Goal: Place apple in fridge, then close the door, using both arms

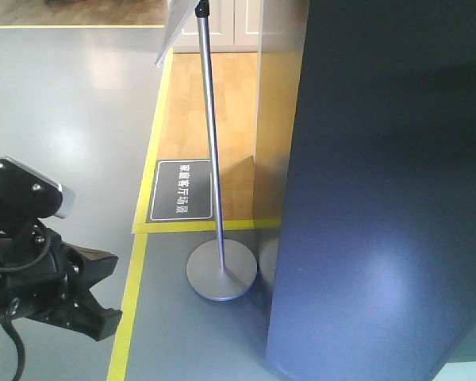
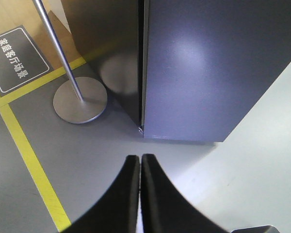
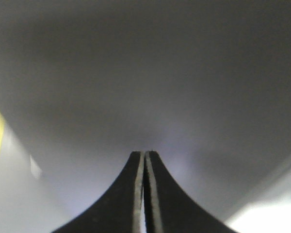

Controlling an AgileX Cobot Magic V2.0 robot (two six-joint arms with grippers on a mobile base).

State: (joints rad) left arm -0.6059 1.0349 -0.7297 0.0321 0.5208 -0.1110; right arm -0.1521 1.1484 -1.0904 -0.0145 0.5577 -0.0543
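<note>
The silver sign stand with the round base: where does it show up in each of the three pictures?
Front view: the sign stand is at centre, its base on the grey floor beside the dark grey fridge.
Left wrist view: the stand is upper left, left of the fridge.
Right wrist view: not in it; only a blurred grey surface.
Shared landmark: the yellow floor tape.

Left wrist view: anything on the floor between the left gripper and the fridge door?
Nothing: bare grey floor separates the shut left gripper from the door. The sign stand's base sits off to the side.
</note>
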